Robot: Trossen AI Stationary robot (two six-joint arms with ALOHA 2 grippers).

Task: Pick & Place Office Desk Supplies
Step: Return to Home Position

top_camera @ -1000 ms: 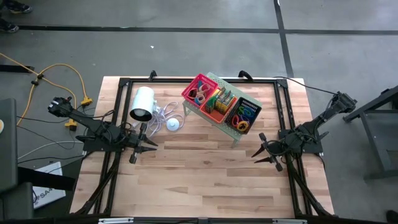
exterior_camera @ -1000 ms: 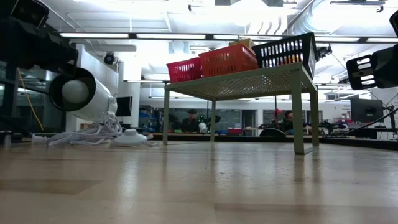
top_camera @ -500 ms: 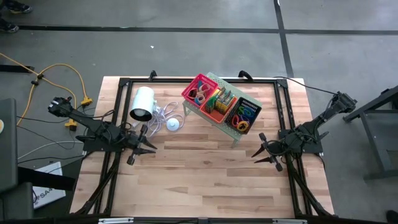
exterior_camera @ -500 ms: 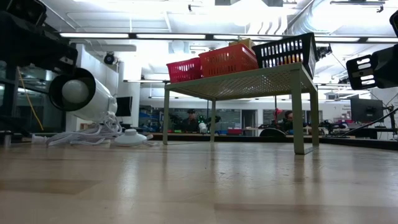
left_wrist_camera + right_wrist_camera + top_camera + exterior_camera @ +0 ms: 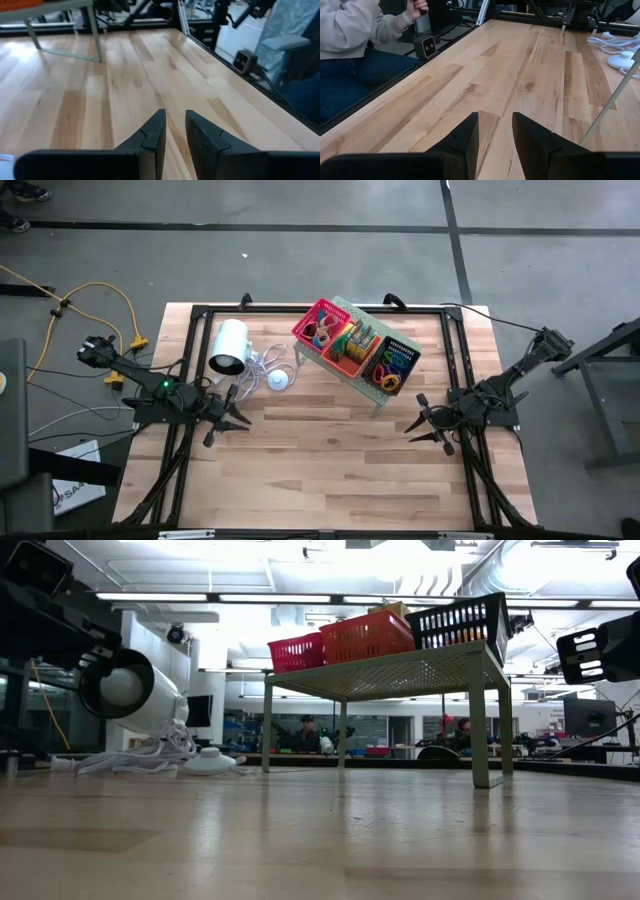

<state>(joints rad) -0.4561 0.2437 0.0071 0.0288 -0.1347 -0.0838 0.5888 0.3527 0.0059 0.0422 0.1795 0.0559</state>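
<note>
Three mesh baskets stand in a row on the pale green perforated shelf (image 5: 378, 392) at the table's far middle. They are a pink one (image 5: 320, 328), a red one (image 5: 350, 345) and a black one (image 5: 392, 365), and each holds colourful small supplies. My left gripper (image 5: 225, 420) hovers over the table's left part, open by a narrow gap (image 5: 174, 116), with nothing between its fingers. My right gripper (image 5: 425, 425) hovers over the right part, open (image 5: 495, 117) and also with nothing between its fingers. Both grippers point inward and stay clear of the shelf.
A white cylinder (image 5: 229, 347) with a coiled white cord (image 5: 262, 365) and a round white base (image 5: 278, 380) lies left of the shelf. The shelf stands on thin legs (image 5: 478, 730). Bare wood lies between the grippers and toward the near edge. A seated person (image 5: 355, 30) shows beyond the table.
My left gripper has tipped a little downward and sunk slightly. Its fingers keep the same gap. Nothing on the table has moved.
</note>
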